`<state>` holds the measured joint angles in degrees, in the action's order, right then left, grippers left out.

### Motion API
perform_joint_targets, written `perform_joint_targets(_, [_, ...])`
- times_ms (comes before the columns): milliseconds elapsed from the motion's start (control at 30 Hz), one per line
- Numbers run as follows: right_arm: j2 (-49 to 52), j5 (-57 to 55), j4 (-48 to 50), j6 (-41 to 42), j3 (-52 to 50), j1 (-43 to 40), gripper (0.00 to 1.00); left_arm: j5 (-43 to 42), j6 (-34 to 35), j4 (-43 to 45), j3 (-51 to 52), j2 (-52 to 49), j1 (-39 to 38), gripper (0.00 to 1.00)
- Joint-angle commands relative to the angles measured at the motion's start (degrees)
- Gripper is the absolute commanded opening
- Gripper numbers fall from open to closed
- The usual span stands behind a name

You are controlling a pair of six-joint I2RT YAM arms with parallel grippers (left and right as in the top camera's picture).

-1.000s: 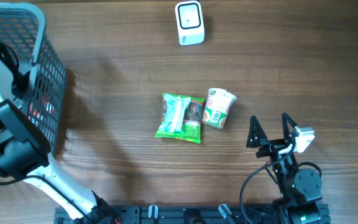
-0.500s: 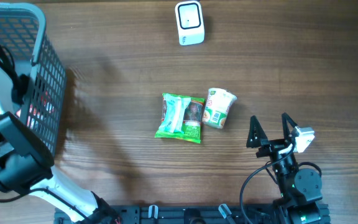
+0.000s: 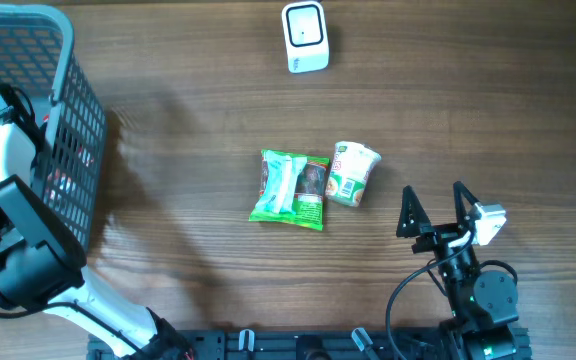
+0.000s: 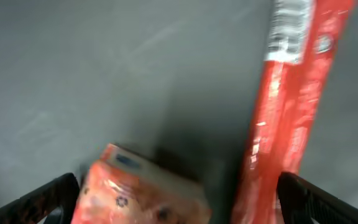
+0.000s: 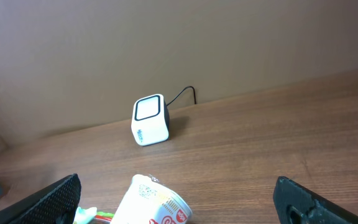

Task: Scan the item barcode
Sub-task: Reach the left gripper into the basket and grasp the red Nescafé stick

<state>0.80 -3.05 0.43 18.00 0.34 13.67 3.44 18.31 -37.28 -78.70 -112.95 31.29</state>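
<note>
My left fingers point(image 4: 48, 199) hang released inside the grey mesh basket point(image 3: 68, 110), with a long red foil packet point(image 4: 297, 93) just inside one tip; my right fingers point(image 5: 55, 199) are spread and empty; the white cube scanner point(image 5: 150, 119) sits well ahead; I judge grasping and scanning still undone.

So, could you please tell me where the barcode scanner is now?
In the overhead view the barcode scanner stands top centre, well beyond the green packet and the cup.
</note>
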Motion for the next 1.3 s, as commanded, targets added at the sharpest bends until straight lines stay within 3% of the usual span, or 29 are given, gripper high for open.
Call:
perform_joint_targets(0, [-0.2, -0.2, 0.3, 0.6, 0.0, -0.2, 1.0, -5.0, 0.2, 1.9, 0.7, -0.7, 0.0, 1.0])
perform_joint_targets(167, [-0.2, -0.2, 0.3, 0.6, 0.0, -0.2, 1.0, -5.0, 5.2, 2.2, 0.7, -0.8, 0.3, 1.0])
perform_joint_targets(467, [-0.2, -0.2, 0.3, 0.6, 0.0, -0.2, 1.0, -0.8, 5.9, 1.0, 0.9, -7.9, -0.6, 1.0])
perform_joint_targets(800, [-0.2, -0.2, 0.3, 0.6, 0.0, -0.2, 1.0, 2.6, 4.4, -0.4, 0.9, -8.4, -0.2, 0.36])
perform_joint_targets(900, [-0.2, -0.2, 0.3, 0.6, 0.0, -0.2, 1.0, 2.6, 4.4, -0.5, 0.9, -8.2, 1.0, 0.27])
perform_joint_targets(967, [-0.2, -0.2, 0.3, 0.6, 0.0, -0.2, 1.0, 2.6, 4.4, -0.6, 0.7, -8.1, 2.2, 0.04])
perform_joint_targets(1133, [-0.2, -0.2, 0.3, 0.6, 0.0, -0.2, 1.0, 2.2, 4.4, -4.3, -3.9, -7.7, 4.9, 0.04])
perform_joint_targets(1267, [-0.2, -0.2, 0.3, 0.6, 0.0, -0.2, 1.0, 2.2, 4.5, -11.2, -12.9, -0.2, 4.9, 0.04])
